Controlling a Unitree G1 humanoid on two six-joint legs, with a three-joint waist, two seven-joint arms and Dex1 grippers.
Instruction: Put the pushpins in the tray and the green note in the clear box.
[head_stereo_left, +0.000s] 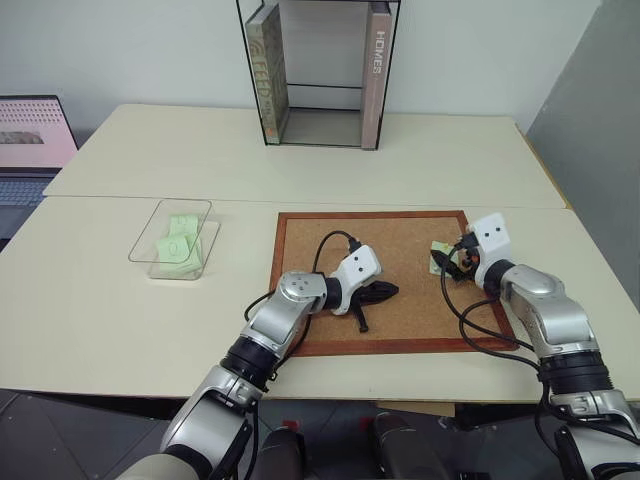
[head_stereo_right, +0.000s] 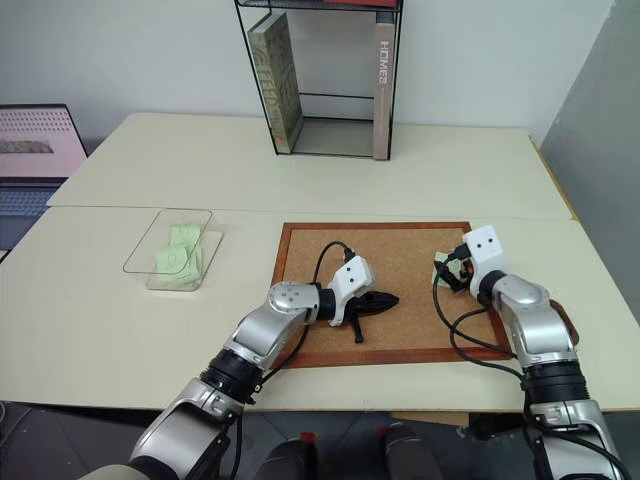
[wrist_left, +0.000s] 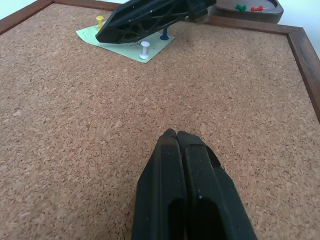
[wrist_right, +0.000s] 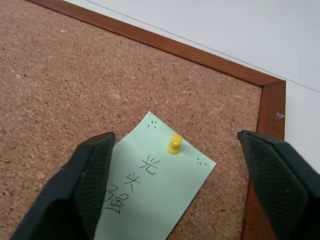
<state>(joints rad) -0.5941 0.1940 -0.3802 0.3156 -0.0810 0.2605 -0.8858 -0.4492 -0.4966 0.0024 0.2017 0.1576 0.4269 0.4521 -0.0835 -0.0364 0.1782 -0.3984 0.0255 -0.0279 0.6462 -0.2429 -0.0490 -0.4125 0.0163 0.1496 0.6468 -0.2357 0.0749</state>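
— Where's the pale green paper note?

— At the right side of the frame in my head views, pinned to the wood-framed corkboard by yellow, white and blue pushpins. My right gripper hangs over it, fingers spread either side of the yellow pin.

— Your left gripper?

— Closed, empty, mid-board. The dark oval tray lies beyond the frame; the clear plastic box sits centre-left.

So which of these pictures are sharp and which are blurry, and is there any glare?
Right wrist view: the green note and yellow pushpin are crisp, while the near fingers look soft. Left wrist view: the corkboard grain is sharp. Eye views: even light, soft shadows, faint reflections on the clear plastic box.
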